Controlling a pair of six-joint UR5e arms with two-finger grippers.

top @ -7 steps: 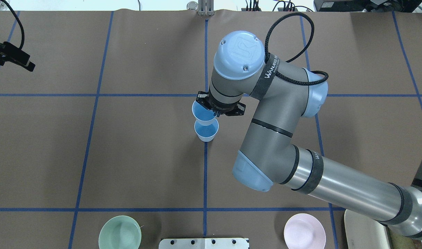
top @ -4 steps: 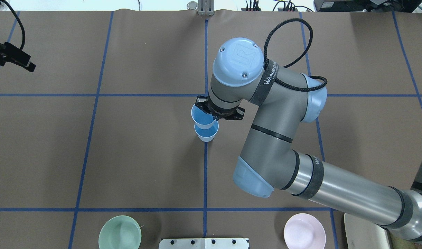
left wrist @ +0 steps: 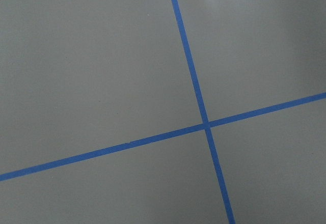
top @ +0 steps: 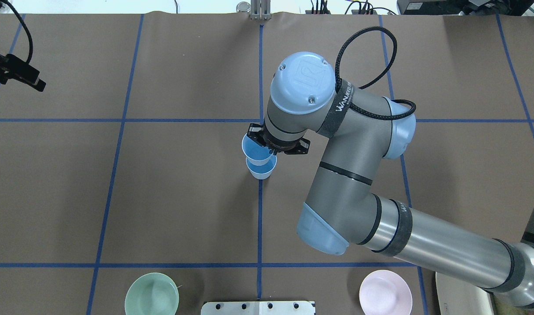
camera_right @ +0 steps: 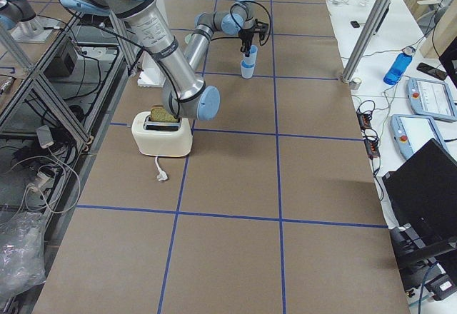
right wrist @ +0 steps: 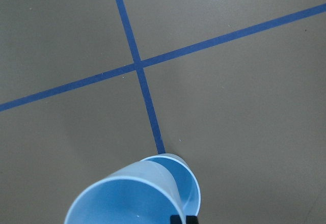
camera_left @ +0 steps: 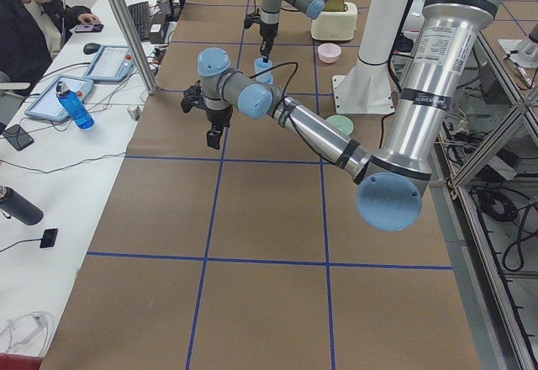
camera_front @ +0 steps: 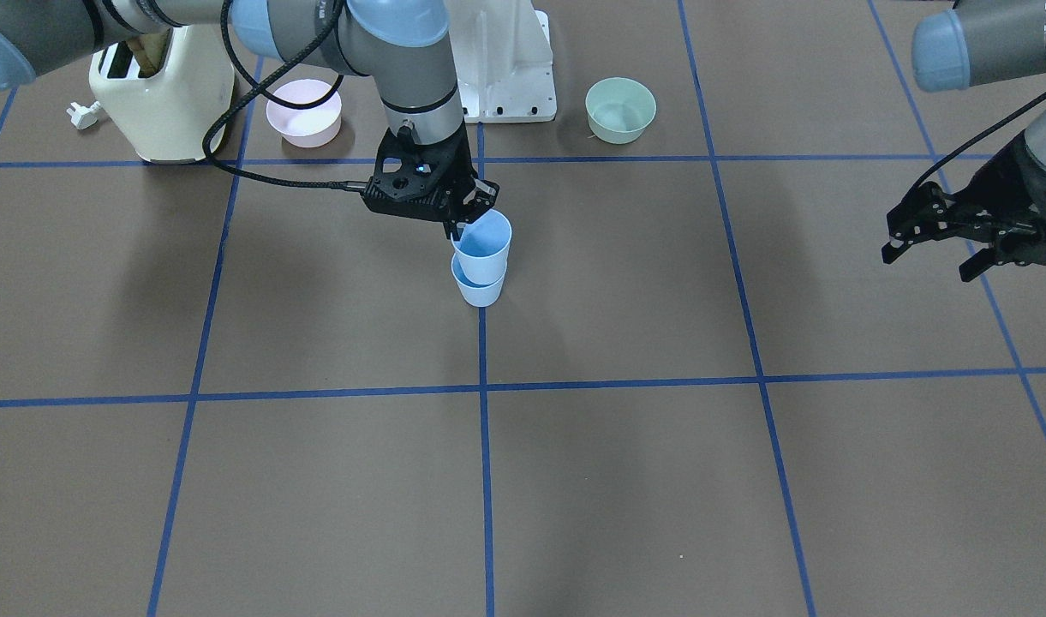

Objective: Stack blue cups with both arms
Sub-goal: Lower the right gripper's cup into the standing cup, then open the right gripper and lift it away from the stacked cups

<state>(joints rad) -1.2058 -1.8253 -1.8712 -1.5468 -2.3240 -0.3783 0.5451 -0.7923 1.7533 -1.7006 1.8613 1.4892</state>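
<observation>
Exterior front-facing view. Item: upper blue cup point(camera_front: 486, 242), pinched at its rim by the right gripper point(camera_front: 457, 230), partly nested and slightly tilted in the lower blue cup point(camera_front: 478, 291), about mid-table. Left gripper point(camera_front: 929, 257): spread, empty, near the view's right edge. Step judged: seating. Levelling, lowering and release are called for next.

Overhead exterior: high behind the robot, facing forward and down on the counter point(top: 183, 197); front-facing: across it, looking steeply down, white base point(camera_front: 505, 77) at 12 o'clock; both share the blue cups point(top: 261, 168) mid-frame. Exterior left and right: far off at the counter's ends, looking along it. Left wrist: close above a tape cross point(left wrist: 206, 124); right wrist: close above the cups, at 6 o'clock.
</observation>
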